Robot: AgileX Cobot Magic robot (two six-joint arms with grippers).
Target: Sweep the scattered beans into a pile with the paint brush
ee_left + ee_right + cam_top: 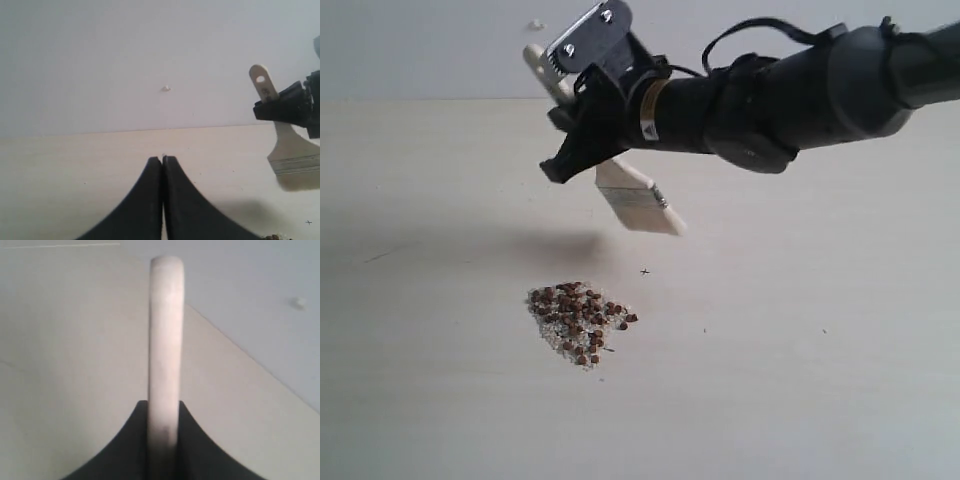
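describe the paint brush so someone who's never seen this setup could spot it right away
Over the pale table, a black arm reaches in from the right; the right gripper holds the paint brush in the air, clear of the pile of beans. It is the one pale flat tool: cream handle with a hang hole, silver ferrule, white bristles.

Open table (820, 400) all round beans (578, 318); paint brush (638, 202) hangs above.
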